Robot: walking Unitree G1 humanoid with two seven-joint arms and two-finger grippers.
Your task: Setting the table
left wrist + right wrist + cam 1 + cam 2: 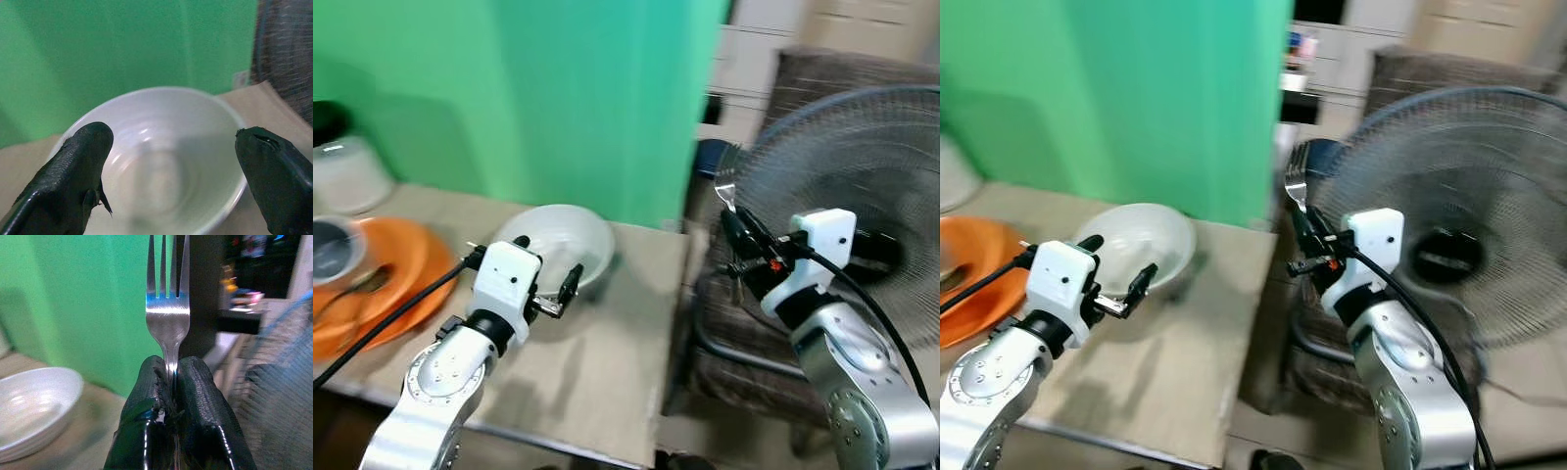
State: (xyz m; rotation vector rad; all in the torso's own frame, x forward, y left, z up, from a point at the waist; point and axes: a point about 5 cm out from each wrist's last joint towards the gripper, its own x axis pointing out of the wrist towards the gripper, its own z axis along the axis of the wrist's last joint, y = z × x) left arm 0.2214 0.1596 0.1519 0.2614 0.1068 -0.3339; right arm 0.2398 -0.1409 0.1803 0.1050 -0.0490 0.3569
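A white bowl point(560, 242) sits empty on the beige table point(607, 362), close to the green wall. My left gripper point(524, 272) hovers open just in front of the bowl, and its two fingers point(73, 171) frame the bowl point(161, 161) in the left wrist view. Off the table's right edge my right gripper point(734, 220) is shut on a silver fork point(167, 313), held upright with the tines up. The fork point(725, 186) stands in front of a fan.
An orange plate point(401, 257) lies at the table's left, with a spoon point(352, 289) and a dark round container point(333, 247) on it. A white pot point(347, 176) stands behind. A large floor fan point(862, 215) and a brown chair point(754, 323) stand to the right of the table.
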